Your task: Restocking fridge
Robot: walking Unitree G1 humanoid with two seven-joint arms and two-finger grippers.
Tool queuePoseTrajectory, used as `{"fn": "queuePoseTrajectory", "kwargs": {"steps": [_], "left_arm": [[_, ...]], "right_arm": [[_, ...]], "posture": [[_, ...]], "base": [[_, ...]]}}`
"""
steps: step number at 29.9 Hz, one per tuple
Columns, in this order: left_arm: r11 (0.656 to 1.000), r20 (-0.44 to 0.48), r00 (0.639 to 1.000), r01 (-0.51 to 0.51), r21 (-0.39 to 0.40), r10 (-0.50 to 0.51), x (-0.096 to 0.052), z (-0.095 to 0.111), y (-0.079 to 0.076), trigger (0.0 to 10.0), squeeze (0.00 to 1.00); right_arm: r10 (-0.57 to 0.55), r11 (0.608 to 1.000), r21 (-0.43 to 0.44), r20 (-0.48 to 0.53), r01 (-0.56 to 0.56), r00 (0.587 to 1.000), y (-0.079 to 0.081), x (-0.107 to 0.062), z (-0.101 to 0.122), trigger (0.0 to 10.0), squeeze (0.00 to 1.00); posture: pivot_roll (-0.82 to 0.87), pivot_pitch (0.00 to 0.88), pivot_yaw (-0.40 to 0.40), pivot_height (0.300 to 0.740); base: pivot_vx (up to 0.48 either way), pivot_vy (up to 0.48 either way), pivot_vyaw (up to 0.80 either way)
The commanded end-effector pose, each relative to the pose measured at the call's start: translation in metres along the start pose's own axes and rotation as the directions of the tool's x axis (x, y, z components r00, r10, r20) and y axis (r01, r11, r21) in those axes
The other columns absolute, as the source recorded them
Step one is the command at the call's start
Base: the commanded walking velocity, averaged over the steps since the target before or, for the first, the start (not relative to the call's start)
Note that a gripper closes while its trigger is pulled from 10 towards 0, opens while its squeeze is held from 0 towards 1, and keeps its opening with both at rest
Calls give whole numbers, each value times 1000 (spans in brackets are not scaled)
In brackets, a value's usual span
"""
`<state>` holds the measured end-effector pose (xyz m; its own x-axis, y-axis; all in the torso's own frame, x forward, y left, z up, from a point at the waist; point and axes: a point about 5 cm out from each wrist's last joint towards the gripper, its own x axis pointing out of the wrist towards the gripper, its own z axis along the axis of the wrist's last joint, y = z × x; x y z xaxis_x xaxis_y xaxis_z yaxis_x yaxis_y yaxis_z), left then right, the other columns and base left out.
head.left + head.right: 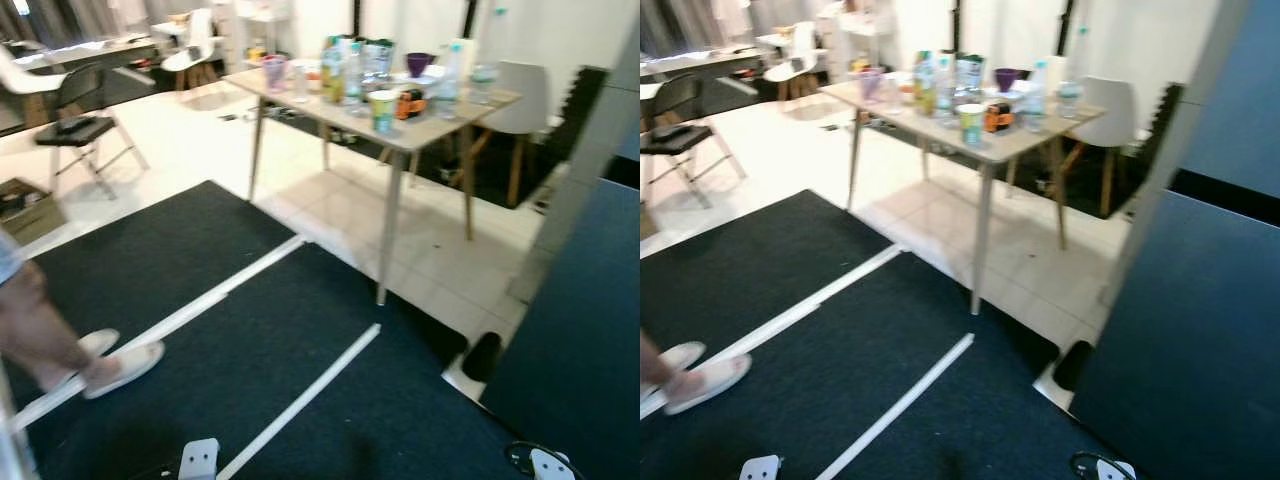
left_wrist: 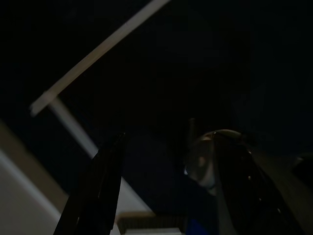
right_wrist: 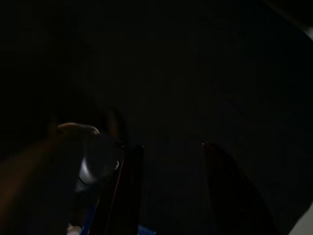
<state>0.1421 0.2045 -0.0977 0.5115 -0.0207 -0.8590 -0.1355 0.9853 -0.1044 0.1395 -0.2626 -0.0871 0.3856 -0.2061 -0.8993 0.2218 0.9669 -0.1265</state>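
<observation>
A pale wooden table stands on the light tiled floor ahead, crowded with bottles, a teal cup, a purple cup and other drinks; the picture is too soft to read any label or brand on them. The dark fridge rises at the right edge, its door shut. Dark carpet with white strips covers the near floor, where a person's legs in pale shoes stand at the left. The left gripper hangs low over the carpet, fingers apart and empty; the right gripper hangs in deep shade, fingers likewise apart.
</observation>
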Motion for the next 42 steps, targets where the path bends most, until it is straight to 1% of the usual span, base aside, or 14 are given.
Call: {"fn": "queuePoseTrajectory", "kwargs": {"steps": [1,19,24,28,30,35,42], "left_arm": [[1000,-12,1000,8,16,-8,0,-2,-2,10000,0],[999,-42,999,15,48,-13,-2,-11,0,10000,0],[999,-46,999,16,52,-14,-2,-13,0,10000,0],[998,-46,999,18,53,-16,-2,-13,0,10000,0],[998,-46,999,19,52,-17,-2,-13,-1,10000,0],[998,-46,999,29,58,-27,0,-11,-11,10000,0],[997,-46,998,37,65,-34,1,-11,-15,10000,0]], "right_arm": [[1,1000,-3,3,-1,1000,1,0,1,10000,0],[18,999,-40,-24,-19,1000,4,0,-5,10000,0],[20,999,-37,-18,-21,1000,5,0,-5,10000,0],[18,999,-43,-15,-18,1000,6,0,-4,10000,0],[16,999,-45,-17,-17,1000,6,0,-4,10000,0],[25,999,-42,-16,-25,1000,8,1,-4,10000,0],[34,998,-46,-17,-35,999,11,1,-6,10000,0]], "posture": [[-35,0,16,740],[-31,0,15,740],[-30,0,16,740],[-30,0,15,740],[-30,0,15,740],[-28,0,14,740],[-24,0,16,740]], "base": [[341,0,0],[355,0,0],[360,0,-798],[359,0,0],[364,0,0],[361,0,0],[359,0,0]]}}
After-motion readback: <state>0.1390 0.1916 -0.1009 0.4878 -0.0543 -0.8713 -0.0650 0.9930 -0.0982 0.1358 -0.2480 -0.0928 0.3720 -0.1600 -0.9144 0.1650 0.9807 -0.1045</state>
